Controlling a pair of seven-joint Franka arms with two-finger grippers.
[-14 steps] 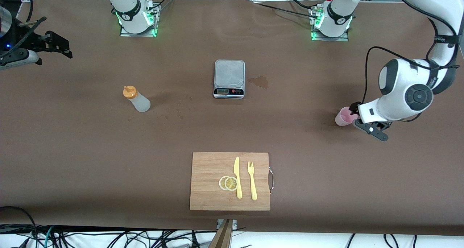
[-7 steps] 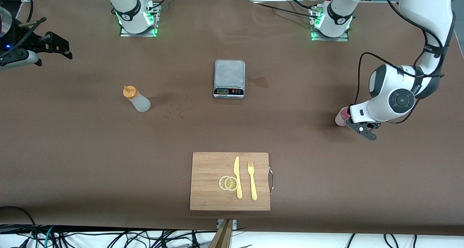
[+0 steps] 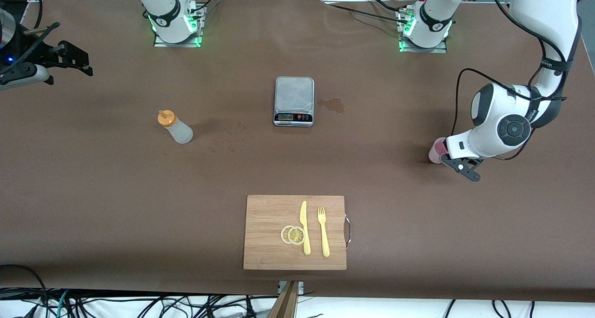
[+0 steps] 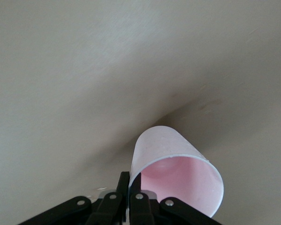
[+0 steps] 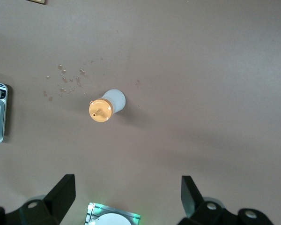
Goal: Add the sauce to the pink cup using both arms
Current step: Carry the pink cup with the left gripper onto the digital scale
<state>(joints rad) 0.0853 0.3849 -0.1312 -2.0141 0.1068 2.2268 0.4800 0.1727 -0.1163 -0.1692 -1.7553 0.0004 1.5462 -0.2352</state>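
Compared with one second earlier, the left arm has shifted toward the middle of the worktop, and the left tool has gone from spread to clenched on the rim of the pink cup. In the left wrist view the two fingers pinch the cup's wall at the lip, one outside and one inside. In the front view the pink cup sits at the left arm's end of the worktop, mostly hidden by the left tool and wrist. The cup's base is touching the worktop.

The right arm waits. The right tool is released, its fingers spread wide, and hangs high over the right arm's end of the worktop; in the front view the right tool shows at the edge. Its position is unchanged.

The sauce bottle stands upright toward the right arm's end, untouched, well apart from the cup.

Other items:
- A scale stands between the bottle and the cup, with a wet stain beside it.
- A cutting board lies nearer the front camera and carries a knife, a fork and lemon slices.
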